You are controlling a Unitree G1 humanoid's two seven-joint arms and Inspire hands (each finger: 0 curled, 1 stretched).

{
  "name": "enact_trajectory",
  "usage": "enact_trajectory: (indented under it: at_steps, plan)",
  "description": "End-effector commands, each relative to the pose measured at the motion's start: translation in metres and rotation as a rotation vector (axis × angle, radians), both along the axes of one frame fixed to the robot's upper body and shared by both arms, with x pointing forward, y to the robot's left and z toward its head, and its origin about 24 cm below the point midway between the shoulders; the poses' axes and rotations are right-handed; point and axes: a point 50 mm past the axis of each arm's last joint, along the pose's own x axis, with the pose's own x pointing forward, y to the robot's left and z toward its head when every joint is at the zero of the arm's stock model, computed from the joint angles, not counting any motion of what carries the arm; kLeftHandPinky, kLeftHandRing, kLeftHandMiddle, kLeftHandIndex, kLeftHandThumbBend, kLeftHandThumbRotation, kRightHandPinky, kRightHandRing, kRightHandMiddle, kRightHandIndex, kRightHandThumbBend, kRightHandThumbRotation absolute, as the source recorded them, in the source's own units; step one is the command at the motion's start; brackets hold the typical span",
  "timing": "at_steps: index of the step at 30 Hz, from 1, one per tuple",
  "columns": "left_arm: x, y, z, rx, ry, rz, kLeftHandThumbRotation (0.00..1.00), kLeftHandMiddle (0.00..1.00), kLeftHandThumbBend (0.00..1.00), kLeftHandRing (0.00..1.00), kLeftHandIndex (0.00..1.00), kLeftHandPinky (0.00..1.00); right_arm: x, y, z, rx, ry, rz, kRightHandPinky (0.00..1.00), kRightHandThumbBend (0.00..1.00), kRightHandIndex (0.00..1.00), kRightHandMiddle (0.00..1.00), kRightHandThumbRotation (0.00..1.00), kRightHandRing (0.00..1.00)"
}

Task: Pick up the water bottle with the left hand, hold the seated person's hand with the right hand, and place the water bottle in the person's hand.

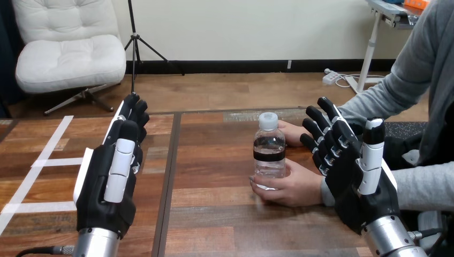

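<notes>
Standing upright on the wooden worktop (214,225), centre-right in the head view, a clear water bottle (269,155) with a white cap is cupped at its base by the person's nearer hand (293,190), probably to steady it for pickup. The person's farther hand (292,134) rests behind it. The robot's left hand (110,182) is upright well left of the bottle, fingers (131,115) straight, holding nothing. The right hand (350,171) stands just beside the person's nearer wrist, fingers straight and empty, likely poised to take it.
</notes>
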Motion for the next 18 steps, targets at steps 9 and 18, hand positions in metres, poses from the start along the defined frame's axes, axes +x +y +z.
enact_trajectory:
  at_steps: [9,18]
  plan:
    - [0.0102,-0.0045,0.0216,0.023,-0.102,-0.021,0.84,0.94,0.79,0.94,0.93,0.96,0.0093,0.0024,0.0228,-0.002,-0.111,0.018,1.0,1.0,1.0,0.99,1.0,1.0]
    - [0.0103,-0.0048,0.0223,0.023,-0.098,-0.021,0.84,0.93,0.79,0.94,0.93,0.95,0.0092,0.0026,0.0234,-0.007,-0.111,0.014,1.0,1.0,1.0,0.99,1.0,1.0]
